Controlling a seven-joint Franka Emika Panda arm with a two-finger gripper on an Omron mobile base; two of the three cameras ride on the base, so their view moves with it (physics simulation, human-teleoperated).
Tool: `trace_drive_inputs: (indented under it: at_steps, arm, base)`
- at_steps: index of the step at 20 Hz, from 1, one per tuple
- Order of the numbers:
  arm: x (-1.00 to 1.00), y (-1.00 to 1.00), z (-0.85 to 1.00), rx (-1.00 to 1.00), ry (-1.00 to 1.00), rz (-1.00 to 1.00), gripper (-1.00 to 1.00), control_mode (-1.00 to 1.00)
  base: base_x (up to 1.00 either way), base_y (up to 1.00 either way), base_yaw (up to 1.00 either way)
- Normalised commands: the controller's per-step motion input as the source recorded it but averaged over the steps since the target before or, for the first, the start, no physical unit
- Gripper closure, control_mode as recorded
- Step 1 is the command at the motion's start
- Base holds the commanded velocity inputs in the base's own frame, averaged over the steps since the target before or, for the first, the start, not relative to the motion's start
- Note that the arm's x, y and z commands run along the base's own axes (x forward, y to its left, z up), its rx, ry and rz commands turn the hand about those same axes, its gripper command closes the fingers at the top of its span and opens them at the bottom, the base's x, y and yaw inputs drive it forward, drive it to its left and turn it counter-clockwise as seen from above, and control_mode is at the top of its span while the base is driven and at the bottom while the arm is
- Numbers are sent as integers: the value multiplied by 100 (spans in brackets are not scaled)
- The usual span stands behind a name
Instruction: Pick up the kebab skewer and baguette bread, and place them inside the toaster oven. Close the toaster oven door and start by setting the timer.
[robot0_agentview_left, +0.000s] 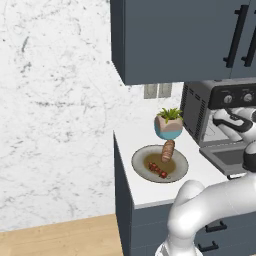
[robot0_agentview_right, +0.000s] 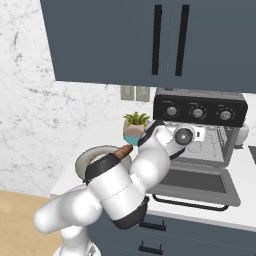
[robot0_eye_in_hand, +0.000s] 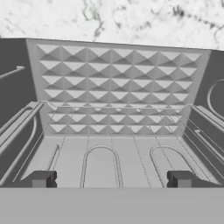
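The kebab skewer (robot0_agentview_left: 157, 170) and the tan baguette bread (robot0_agentview_left: 168, 150) lie together on a round plate (robot0_agentview_left: 142, 155) on the counter, left of the toaster oven (robot0_agentview_left: 200, 107). The toaster oven door (robot0_agentview_left: 227, 157) hangs open and flat. My gripper (robot0_eye_in_hand: 111, 180) is open and holds nothing; it sits at the oven mouth above the door and points inside. Between its fingertips (robot0_eye_in_hand: 43, 179) I see the wire rack (robot0_eye_in_hand: 100, 162) and the patterned back wall. From the right, the baguette's end (robot0_agentview_right: 125, 149) shows behind my arm and the skewer is hidden.
A small potted plant (robot0_agentview_left: 169, 124) stands behind the plate, close to the oven's left side. Dark blue wall cabinets (robot0_agentview_left: 175, 35) hang above. The counter's left edge (robot0_agentview_left: 120, 165) drops off beside the plate. The knob panel (robot0_agentview_right: 199, 112) runs across the oven's top.
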Motion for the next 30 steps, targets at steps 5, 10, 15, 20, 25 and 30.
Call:
trace_drive_inputs:
  at_steps: [5, 10, 15, 20, 25, 30]
  arm:
    - [0, 0, -15, 0, 2, 0, -100, -100]
    - [0, 0, -13, 0, 5, 0, -100, -100]
    - [0, 0, -5, 0, 4, 0, -100, -100]
    - [0, 0, -9, 0, 5, 0, -100, -100]
    - [0, 0, -20, 0, 6, 0, -100, -100]
    - [-23, 0, -49, 0, 2, 0, -100, -100]
  base:
    - [0, 0, 0]
    - [0, 0, 0]
    - [0, 0, 0]
    - [0, 0, 0]
    - [0, 0, 0]
    - [0, 0, 0]
